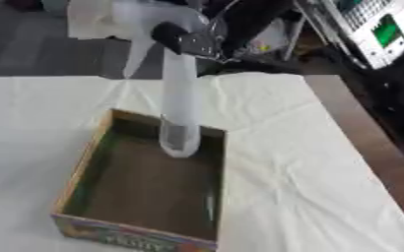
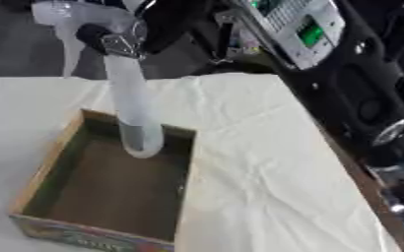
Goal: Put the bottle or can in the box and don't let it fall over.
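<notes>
box (image 1: 84, 170): on the cloth (image 1: 309, 162), at 7 o'clock of the view, open side up, its near wall at the lower edge.
bottle (image 1: 179, 106): held upright in the air above the box, toward 1 o'clock of the box's floor.
hand (image 1: 186, 40): at 12 o'clock, at the bottle's top end, above the box's far wall.
cloth: spread over the table (image 1: 360, 123), under the box.
table: its bare edge shows at 3 o'clock, right of the cloth.
</notes>
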You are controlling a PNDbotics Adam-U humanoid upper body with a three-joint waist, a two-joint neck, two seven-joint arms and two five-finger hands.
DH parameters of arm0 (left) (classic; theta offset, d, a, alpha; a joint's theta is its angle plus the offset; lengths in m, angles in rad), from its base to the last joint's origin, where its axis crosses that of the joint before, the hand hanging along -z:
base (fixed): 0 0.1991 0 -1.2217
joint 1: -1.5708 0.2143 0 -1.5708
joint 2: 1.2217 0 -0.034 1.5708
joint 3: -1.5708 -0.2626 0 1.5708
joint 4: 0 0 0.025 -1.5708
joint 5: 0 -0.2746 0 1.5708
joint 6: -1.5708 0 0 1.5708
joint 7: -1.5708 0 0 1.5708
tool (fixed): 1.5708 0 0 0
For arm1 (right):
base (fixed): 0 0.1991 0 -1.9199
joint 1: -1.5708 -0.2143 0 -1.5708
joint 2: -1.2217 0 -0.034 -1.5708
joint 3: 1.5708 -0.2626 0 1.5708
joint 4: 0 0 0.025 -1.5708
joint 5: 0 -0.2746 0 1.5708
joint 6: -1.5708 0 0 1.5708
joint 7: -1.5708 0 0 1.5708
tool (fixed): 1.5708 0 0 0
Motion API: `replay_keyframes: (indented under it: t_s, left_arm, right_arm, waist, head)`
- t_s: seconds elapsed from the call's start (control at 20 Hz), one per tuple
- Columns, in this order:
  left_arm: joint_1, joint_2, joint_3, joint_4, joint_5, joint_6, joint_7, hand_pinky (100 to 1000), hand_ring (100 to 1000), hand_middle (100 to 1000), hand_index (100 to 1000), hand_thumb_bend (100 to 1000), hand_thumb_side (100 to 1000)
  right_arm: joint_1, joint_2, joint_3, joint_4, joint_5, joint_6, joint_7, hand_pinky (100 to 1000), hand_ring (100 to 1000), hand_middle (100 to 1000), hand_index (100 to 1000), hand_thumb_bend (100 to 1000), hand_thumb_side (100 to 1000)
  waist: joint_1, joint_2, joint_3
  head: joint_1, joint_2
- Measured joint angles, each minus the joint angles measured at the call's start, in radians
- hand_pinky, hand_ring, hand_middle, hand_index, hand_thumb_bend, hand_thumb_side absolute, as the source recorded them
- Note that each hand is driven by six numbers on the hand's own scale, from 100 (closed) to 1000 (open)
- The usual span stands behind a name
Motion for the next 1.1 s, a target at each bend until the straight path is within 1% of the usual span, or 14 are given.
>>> replay_keyframes:
  t_s: [0.25, 0.65, 1.1]
  left_arm:
    - [-0.003, -0.009, 0.000, 0.000, 0.000, 0.001, -0.001, 677, 815, 846, 742, 232, 836]
    - [-0.003, -0.013, 0.000, 0.000, 0.000, 0.004, -0.005, 677, 816, 846, 742, 231, 837]
    - [-0.004, -0.017, -0.001, 0.000, 0.000, 0.003, -0.007, 676, 816, 846, 741, 228, 840]
  right_arm:
    - [0.028, 0.001, 0.005, -0.025, 0.000, 0.005, -0.022, 616, 345, 433, 392, 100, 100]
    - [0.065, 0.001, 0.028, -0.043, 0.001, 0.016, -0.027, 612, 351, 442, 395, 100, 100]
    - [0.091, 0.004, 0.056, 0.006, 0.013, 0.027, -0.017, 618, 383, 478, 421, 100, 100]
  waist:
    - [0.006, 0.007, 0.003]
    - [0.010, 0.012, 0.004]
    - [0.012, 0.018, 0.010]
  head:
    - [-0.003, 0.000]
    - [-0.007, -0.001]
    - [-0.009, -0.005]
